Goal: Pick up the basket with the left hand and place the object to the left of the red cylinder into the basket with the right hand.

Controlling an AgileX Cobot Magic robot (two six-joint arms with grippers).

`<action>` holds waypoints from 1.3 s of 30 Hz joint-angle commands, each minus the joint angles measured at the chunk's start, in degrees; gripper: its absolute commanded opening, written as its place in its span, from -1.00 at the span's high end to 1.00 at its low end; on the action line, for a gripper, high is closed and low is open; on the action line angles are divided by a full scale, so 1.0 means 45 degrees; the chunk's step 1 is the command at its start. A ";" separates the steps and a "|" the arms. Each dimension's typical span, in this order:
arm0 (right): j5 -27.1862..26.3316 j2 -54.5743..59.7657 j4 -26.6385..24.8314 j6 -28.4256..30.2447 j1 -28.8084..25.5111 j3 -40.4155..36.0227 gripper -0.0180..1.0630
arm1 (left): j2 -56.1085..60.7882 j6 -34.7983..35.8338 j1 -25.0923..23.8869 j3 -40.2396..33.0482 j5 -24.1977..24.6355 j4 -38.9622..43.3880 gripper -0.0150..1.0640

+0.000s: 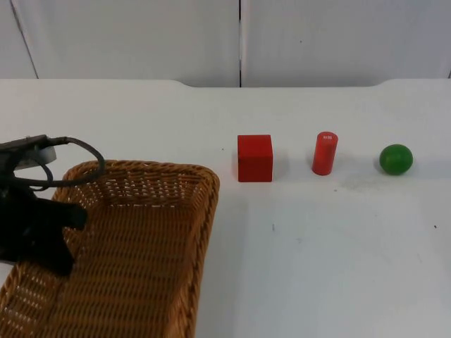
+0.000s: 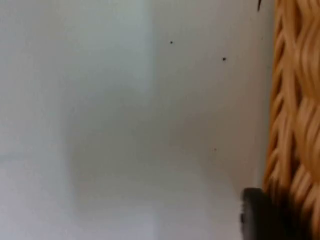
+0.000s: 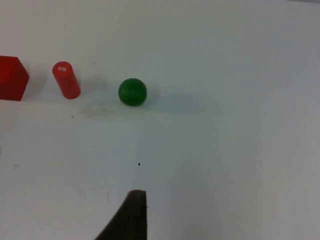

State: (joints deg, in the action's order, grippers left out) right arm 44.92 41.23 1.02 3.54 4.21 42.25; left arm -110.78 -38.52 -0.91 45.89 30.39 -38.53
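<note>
At the far left of the top view the left gripper comes in over the left rim of the wicker basket, its black body lying across the weave where the rim meets the inner wall; whether its fingers are pinched on the rim or spread I cannot tell, and the left wrist view gives no more than a dark fingertip just beside the basket's braided edge, with white table next to it. The basket is long, tan and open, and sits on the white table top near the front left. To its right, apart from the basket's far corner, stands the red cube, the thing to the left of the red cylinder; the cylinder stands upright, near the cube but not touching it. Further right, again apart, rests a green ball. The three form a row across the table. The surface is plain white with a few small dark specks and a faint smudge in front of the cylinder. Behind it the table ends at a grey partition wall with a dark vertical seam. The right wrist view looks from a distance onto the cube, cylinder and ball, with one black fingertip of the right gripper over bare table, well apart from them; its state I cannot tell.
</note>
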 commanded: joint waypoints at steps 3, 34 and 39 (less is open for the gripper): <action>-0.0356 -0.0030 0.0061 0.0167 -0.0071 -0.0014 -0.98 | -0.0028 -0.0001 0.0061 0.0013 -0.0173 -0.0644 0.97; -0.0174 -0.0030 -0.0300 0.0453 -0.0071 -0.0021 -0.98 | 0.5991 0.4113 0.0061 0.0013 0.5154 0.1174 0.98; 0.0024 -0.0030 -0.0301 0.0453 -0.0071 -0.0021 -0.98 | 0.6116 0.4113 0.0061 0.0013 0.5704 0.0918 0.98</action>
State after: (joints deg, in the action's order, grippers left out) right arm 44.50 41.23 0.00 5.13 4.21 42.25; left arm -83.91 -20.51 -0.91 45.79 54.70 -32.54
